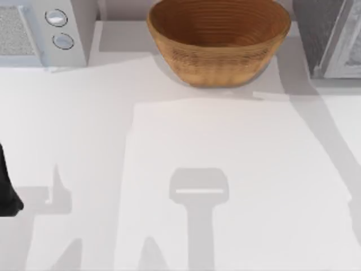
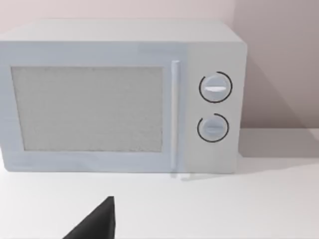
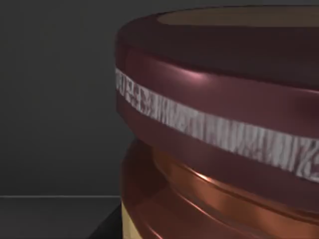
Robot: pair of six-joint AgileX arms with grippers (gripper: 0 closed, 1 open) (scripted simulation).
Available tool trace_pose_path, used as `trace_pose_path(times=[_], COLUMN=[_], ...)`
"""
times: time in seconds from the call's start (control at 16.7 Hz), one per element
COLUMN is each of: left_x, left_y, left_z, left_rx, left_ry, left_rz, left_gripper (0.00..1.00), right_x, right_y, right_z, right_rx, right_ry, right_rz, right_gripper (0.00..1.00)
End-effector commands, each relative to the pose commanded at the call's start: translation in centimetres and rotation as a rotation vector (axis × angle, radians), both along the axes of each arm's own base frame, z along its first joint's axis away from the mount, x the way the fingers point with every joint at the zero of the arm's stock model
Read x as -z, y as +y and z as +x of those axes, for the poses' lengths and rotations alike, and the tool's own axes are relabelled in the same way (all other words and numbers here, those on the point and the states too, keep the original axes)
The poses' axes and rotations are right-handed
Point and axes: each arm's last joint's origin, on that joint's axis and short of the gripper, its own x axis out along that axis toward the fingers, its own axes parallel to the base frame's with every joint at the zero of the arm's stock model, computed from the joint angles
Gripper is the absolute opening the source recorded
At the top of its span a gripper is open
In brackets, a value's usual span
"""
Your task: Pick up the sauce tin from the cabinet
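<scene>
The sauce tin (image 3: 219, 129) stands very close in the right wrist view, with a dark maroon lid, a pale band around it and a copper-orange body, against a dark inner wall. A dark edge of my right gripper (image 3: 107, 226) shows beside the tin's base. The cabinet (image 1: 333, 36) stands at the table's back right, with a dark speckled side and a pale framed door. My left gripper (image 1: 7, 189) is parked at the table's left edge, and a black tip of it (image 2: 94, 224) points toward the white appliance.
A big woven brown basket (image 1: 219, 39) sits at the back middle of the table (image 1: 225, 147). A white appliance with two round knobs (image 1: 45, 28) (image 2: 119, 97) stands at the back left. Arm shadows fall across the table's front.
</scene>
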Motion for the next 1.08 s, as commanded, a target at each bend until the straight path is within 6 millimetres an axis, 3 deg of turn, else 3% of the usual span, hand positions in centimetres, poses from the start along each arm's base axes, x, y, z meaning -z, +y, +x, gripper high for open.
trace_pose_path(times=[0.24, 0.36, 0.84, 1.08], left_x=[0.0, 0.0, 0.0, 0.0], left_y=[0.0, 0.0, 0.0, 0.0], left_z=[0.0, 0.0, 0.0, 0.0], left_rx=[0.000, 0.000, 0.000, 0.000], left_ry=[0.000, 0.000, 0.000, 0.000], left_rz=[0.000, 0.000, 0.000, 0.000], left_gripper=[1.00, 1.00, 1.00, 1.00], right_x=[-2.5, -2.9, -2.9, -1.2], right_y=[-0.4, -0.8, -1.3, -3.1], right_z=[-8.1, -10.7, -11.8, -13.4], right_rx=[-0.002, -0.004, -0.001, 0.006], right_ry=[-0.004, -0.002, -0.011, -0.028], right_rz=[0.004, 0.004, 0.010, 0.015], right_gripper=[0.00, 0.00, 0.00, 0.00])
